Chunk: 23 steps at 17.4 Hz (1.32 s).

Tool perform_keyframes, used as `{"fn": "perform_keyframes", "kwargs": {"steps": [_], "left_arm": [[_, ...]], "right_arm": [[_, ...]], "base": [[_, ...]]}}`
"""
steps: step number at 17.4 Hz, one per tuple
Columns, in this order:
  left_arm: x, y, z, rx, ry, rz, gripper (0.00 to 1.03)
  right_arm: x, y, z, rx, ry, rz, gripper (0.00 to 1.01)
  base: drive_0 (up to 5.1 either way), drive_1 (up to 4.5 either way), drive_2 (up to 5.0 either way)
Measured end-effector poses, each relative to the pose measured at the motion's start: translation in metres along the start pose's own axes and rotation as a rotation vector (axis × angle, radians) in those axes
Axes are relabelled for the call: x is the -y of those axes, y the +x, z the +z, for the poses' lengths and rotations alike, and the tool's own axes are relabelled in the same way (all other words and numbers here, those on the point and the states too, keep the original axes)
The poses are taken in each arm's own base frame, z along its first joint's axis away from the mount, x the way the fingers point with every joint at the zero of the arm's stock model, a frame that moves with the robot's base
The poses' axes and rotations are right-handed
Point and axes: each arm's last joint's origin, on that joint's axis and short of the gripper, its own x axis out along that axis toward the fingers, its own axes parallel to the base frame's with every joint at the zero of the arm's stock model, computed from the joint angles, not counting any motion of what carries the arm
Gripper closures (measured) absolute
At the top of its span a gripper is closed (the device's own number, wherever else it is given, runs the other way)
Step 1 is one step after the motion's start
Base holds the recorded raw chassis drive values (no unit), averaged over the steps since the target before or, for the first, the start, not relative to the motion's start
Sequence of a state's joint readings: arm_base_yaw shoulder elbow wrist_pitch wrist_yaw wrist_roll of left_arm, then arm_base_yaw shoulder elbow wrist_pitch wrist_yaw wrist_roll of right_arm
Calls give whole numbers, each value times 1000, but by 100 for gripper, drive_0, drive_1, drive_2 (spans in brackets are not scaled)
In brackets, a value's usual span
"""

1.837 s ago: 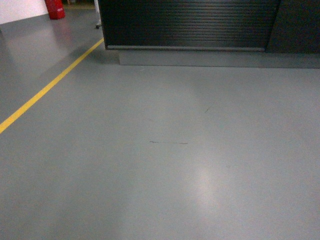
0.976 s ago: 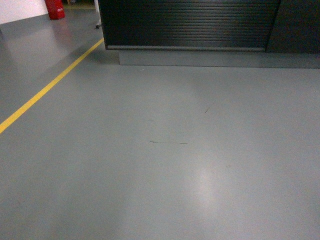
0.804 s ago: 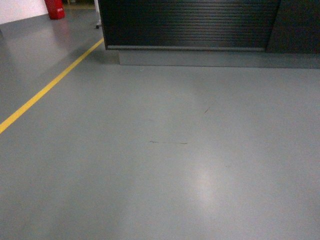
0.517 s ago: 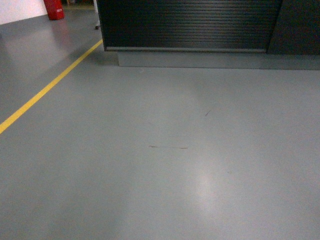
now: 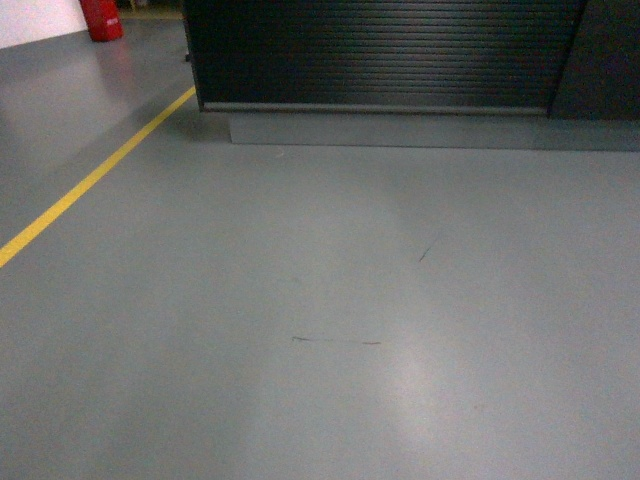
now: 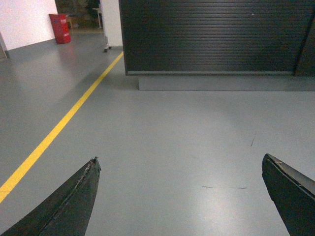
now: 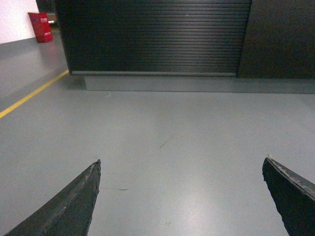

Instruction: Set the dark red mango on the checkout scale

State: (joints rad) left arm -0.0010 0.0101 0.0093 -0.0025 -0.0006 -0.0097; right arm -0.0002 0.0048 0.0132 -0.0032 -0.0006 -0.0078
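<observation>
One checkout (image 5: pixel 380 55) counter is standing ahead, showing one ribbed front panel (image 5: pixel 375 50) and one grey plinth (image 5: pixel 430 130). One yellow floor line (image 5: pixel 95 175) is running along the left. One red container (image 5: pixel 100 18) is sitting in the far corner. Two dark scuff marks (image 5: pixel 335 341) are showing on the grey floor (image 5: pixel 250 300). Two grippers are showing, left gripper (image 6: pixel 179 196) and right gripper (image 7: pixel 179 196), each spreading two fingers.
</observation>
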Motion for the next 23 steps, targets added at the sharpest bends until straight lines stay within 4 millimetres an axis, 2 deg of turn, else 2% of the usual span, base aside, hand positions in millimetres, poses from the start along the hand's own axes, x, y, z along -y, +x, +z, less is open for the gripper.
{"fn": "perform_keyframes", "kwargs": {"steps": [23], "left_arm": [[0, 0, 0, 0, 0, -1, 5]], "right_arm": [[0, 0, 0, -1, 0, 0, 3]], "base": [[-1, 430, -432]]}}
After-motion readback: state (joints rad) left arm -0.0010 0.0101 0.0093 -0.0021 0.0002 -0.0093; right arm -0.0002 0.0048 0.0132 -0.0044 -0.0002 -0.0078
